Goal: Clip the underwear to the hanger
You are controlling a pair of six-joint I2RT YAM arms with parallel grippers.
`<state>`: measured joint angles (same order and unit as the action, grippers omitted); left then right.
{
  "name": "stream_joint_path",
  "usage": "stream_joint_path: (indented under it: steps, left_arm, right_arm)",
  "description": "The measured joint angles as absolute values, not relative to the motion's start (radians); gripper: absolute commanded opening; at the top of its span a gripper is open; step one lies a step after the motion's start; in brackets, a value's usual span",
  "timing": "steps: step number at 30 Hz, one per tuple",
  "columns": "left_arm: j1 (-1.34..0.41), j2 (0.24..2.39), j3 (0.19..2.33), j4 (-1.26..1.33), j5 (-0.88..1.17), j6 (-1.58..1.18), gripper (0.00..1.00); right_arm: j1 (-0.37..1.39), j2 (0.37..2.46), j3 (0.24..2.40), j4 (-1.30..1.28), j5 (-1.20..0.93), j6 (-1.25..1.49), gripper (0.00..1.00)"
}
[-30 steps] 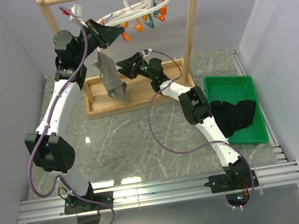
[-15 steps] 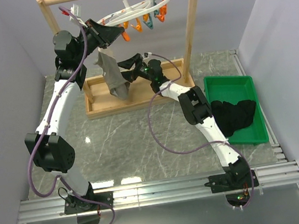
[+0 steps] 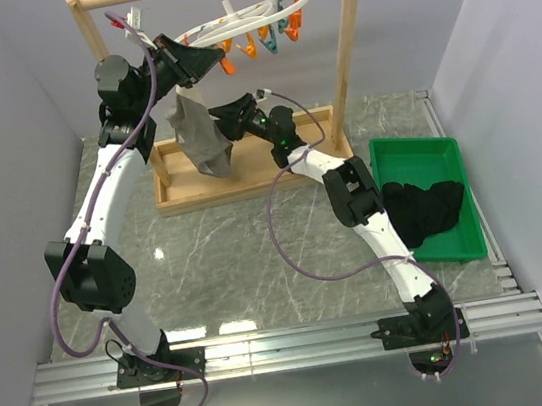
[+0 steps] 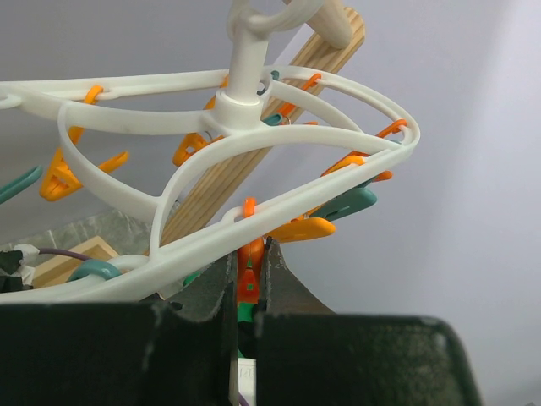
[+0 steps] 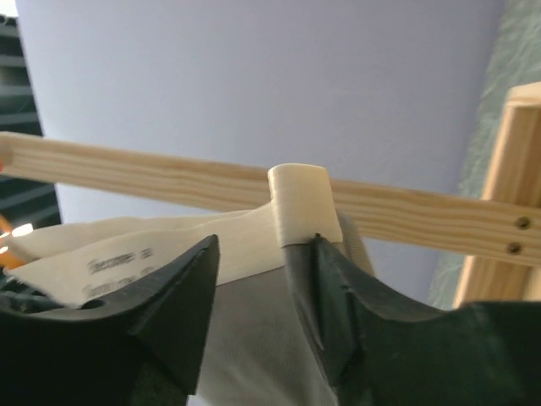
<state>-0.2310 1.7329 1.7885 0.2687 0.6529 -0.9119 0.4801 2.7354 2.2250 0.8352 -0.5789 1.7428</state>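
Underwear (image 3: 200, 140): hanging just under the left pincer (image 4: 247, 258), below the hanger (image 3: 259, 13).
Left pincer: pinching an orange clothespin (image 4: 248, 283) on the hanger rim.
Right pincer (image 5: 254, 254): standing spread, beige waistband (image 5: 127, 254) lying between its fingers.

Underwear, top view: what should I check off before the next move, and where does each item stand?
1. Left gripper jaws pinched on an orange clothespin: ok.
2. Hanger hooked over the top bar of the wooden rack: ok.
3. Underwear raised off the table, hanging just below the left gripper: ok.
4. Right gripper at the underwear with jaws apart, not clamped on the fabric: ok.
5. Underwear edge seated inside the clothespin's mouth: cannot tell, the left gripper hides it.
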Motion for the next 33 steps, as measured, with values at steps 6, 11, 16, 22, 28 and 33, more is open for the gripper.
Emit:
stream_joint_path:
  steps: [6,11,16,22,28,33]
  left_arm:
    - [-0.229,1.733,1.789,0.272,0.657,-0.912,0.0]
    - [-0.228,1.733,1.789,0.272,0.657,-0.912,0.0]
    - [-0.224,1.733,1.789,0.269,0.657,-0.91,0.0]
    - [-0.222,1.733,1.789,0.256,0.645,-0.894,0.0]
    - [-0.221,1.733,1.789,0.23,0.613,-0.866,0.0]
    - [-0.22,1.733,1.79,0.211,0.591,-0.845,0.0]
  right_arm:
    - [0.48,2.704,2.178,0.933,-0.612,1.76,0.1]
    - [0.472,2.608,2.035,1.007,-0.637,1.726,0.0]
    - [0.445,2.504,1.88,1.063,-0.675,1.63,0.0]
    - [0.397,2.342,1.702,1.065,-0.704,1.399,0.0]
    - [0.407,2.149,1.545,0.971,-0.672,1.073,0.0]
    - [0.443,2.024,1.431,0.915,-0.591,0.808,0.0]
